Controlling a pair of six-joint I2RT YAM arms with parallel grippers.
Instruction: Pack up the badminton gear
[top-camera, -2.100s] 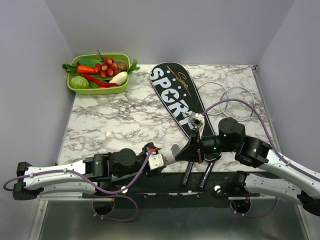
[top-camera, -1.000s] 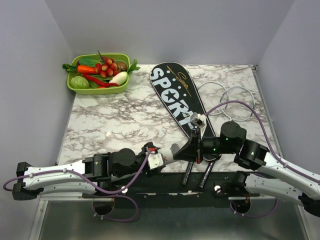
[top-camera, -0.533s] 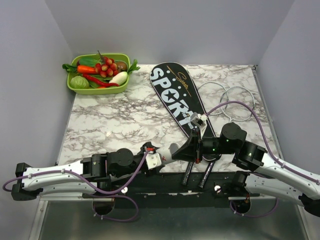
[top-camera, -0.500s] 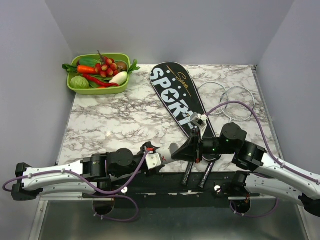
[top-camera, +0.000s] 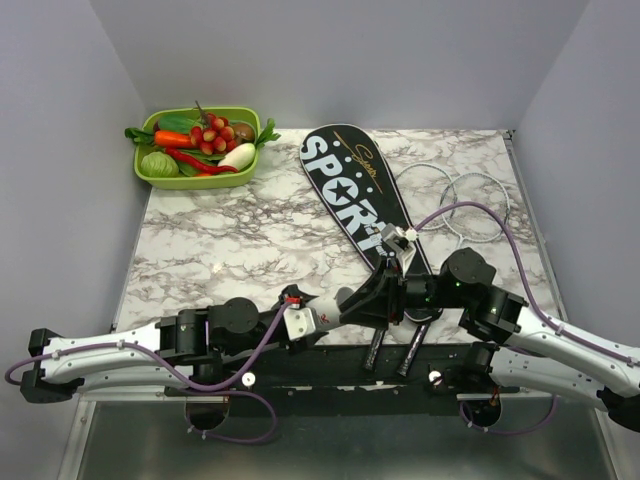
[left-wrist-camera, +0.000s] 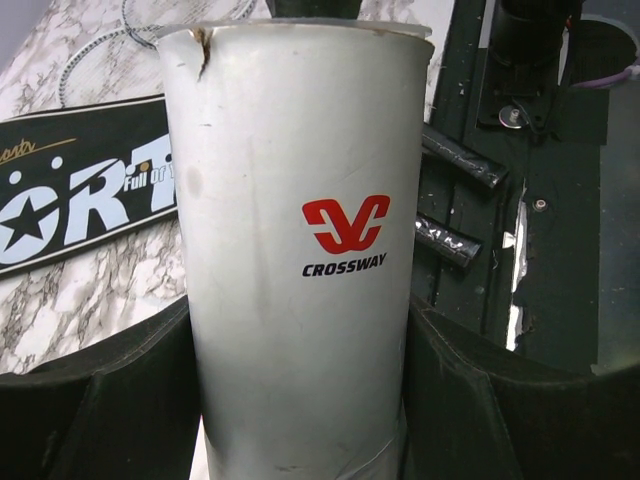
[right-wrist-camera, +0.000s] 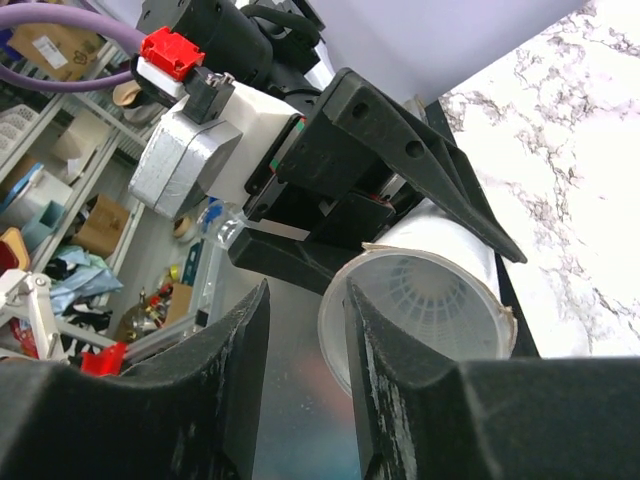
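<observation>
The marbled surface carried a black "SPORT" racket bag lying diagonally at centre. Two silver-framed rackets lay just right of it, heads overlapping, black handles projecting past the near edge. A green tray of toy vegetables sat at the far left corner. The white "CROSSWAY" tube was held off the surface at the near edge, clamped between the left end effector's fingers. The right end effector faced the tube's open mouth, fingers parted, pinching nothing.
</observation>
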